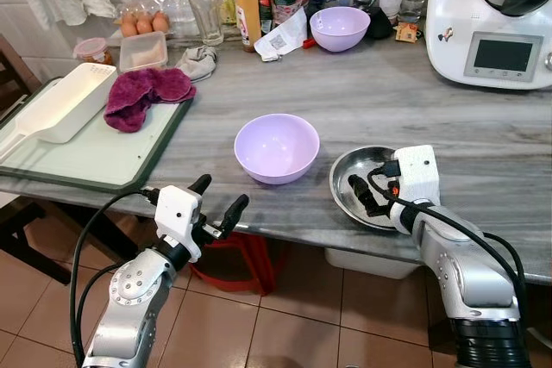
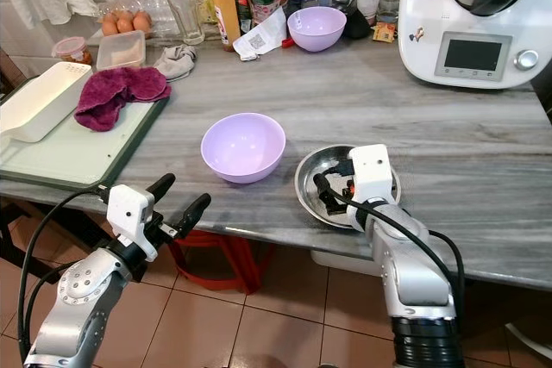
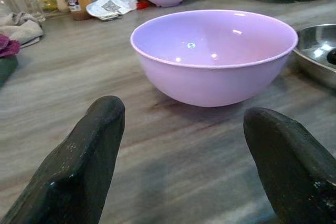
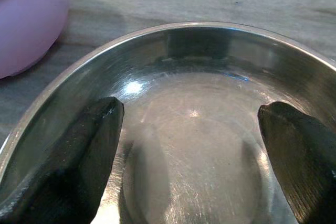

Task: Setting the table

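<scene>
Nearest you, your left gripper (image 1: 216, 202) hung spread wide off the table's front edge, the purple bowl (image 1: 277, 147) straight ahead; your right gripper (image 1: 369, 190), spread wide, sat inside the steel dish (image 1: 345, 165).

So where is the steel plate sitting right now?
The steel plate sits near the front edge of the grey counter on the robot's right, just right of the nearer lilac bowl. The open right gripper hangs over it.
</scene>
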`<state>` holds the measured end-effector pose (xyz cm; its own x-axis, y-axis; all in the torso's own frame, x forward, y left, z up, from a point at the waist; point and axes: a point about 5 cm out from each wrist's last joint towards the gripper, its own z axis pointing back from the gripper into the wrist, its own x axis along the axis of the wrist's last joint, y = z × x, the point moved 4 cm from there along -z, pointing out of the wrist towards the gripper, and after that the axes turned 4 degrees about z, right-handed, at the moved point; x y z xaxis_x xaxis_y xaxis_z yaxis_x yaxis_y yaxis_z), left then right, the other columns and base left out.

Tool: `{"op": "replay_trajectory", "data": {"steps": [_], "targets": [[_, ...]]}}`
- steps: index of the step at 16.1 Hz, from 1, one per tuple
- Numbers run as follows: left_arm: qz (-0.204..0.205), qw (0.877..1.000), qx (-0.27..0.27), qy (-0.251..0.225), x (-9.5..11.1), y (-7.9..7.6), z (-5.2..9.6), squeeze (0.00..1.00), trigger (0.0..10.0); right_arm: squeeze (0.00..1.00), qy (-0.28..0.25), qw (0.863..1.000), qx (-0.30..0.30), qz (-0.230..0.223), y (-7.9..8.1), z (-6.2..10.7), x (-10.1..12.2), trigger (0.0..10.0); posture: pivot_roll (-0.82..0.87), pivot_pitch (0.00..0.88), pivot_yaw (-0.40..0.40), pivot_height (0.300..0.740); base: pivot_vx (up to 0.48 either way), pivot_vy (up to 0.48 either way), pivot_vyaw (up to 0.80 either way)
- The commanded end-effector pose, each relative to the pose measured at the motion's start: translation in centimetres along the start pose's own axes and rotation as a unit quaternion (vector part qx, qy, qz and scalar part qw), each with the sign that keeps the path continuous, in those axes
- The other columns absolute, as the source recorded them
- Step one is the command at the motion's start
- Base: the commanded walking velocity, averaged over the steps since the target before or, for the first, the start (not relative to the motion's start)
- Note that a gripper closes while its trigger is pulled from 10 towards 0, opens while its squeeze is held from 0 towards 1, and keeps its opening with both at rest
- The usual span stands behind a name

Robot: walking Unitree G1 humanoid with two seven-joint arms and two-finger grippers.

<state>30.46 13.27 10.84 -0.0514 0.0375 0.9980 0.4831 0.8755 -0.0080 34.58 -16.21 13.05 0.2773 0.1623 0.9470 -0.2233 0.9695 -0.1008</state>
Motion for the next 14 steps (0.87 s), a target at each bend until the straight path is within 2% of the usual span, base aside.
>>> {"op": "replay_trajectory", "data": {"steps": [1,6,14], "targets": [[-0.006,1.0,0.004,0.001,-0.1,0.4,0.1,0.0,10.0,1.0,-0.009,1.0,0.015,0.0,0.7,-0.4,0.8,10.0,-0.16,0.104,0.076,0.74,0.0,0.0,0.0],[-0.007,1.0,0.007,0.001,-0.2,0.5,0.3,0.0,10.0,1.0,-0.017,1.0,0.022,-0.012,0.9,-1.8,1.5,10.0,-0.14,0.103,0.075,0.74,0.0,0.0,0.0],[-0.009,1.0,0.008,0.002,-0.2,0.5,0.4,0.0,10.0,1.0,-0.018,0.998,0.05,-0.031,2.7,-3.2,1.5,10.0,-0.14,0.107,0.077,0.74,0.0,0.0,0.0]]}}
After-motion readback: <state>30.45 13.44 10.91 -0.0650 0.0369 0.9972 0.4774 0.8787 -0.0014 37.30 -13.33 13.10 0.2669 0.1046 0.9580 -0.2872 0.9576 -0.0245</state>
